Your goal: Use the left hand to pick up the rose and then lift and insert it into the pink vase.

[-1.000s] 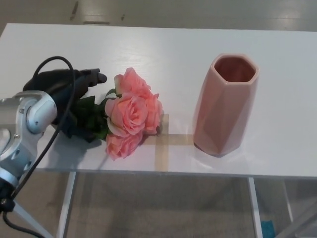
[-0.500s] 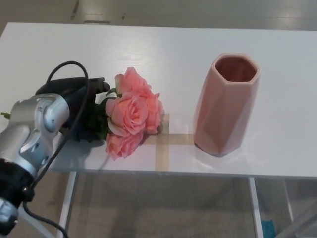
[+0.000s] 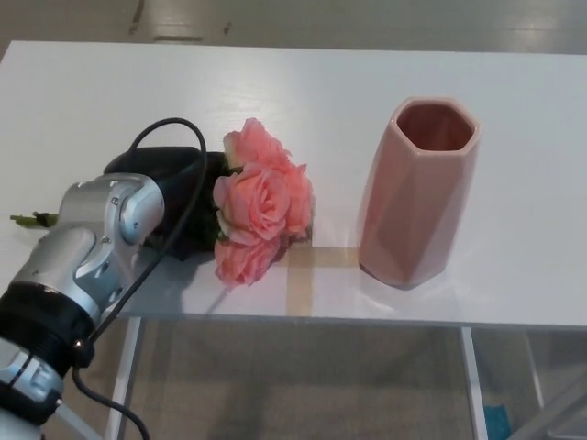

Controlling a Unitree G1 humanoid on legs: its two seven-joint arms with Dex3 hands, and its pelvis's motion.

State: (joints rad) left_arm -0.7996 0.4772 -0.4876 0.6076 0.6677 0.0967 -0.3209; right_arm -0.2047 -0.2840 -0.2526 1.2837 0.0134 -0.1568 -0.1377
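We see the rose (image 3: 261, 206) — really a small bunch of salmon-pink blooms — lying on the white counter (image 3: 303, 87) near its front edge, the flower heads pointing right and the dark green leaves trailing left. The end of its stem (image 3: 32, 219) pokes out at the far left, beyond the robot's forearm. The left hand (image 3: 179, 197) sits just left of the blooms, over the leaves, black and mostly hidden behind the silver wrist (image 3: 96, 243) and a looping black cable (image 3: 170, 160); we cannot tell whether its fingers are closed on the stem or merely resting around it. The lowest bloom lies at the left end of a cross of tan tape (image 3: 301, 268) stuck to the counter. To the right of the flowers, apart from them, stands the pink vase (image 3: 417, 192) — upright, faceted, with its mouth open toward us and a darker interior showing. Its base sits just right of the tape's horizontal strip. Behind the counter a grey floor runs along the far edge, and below the near edge we see the counter's white legs.
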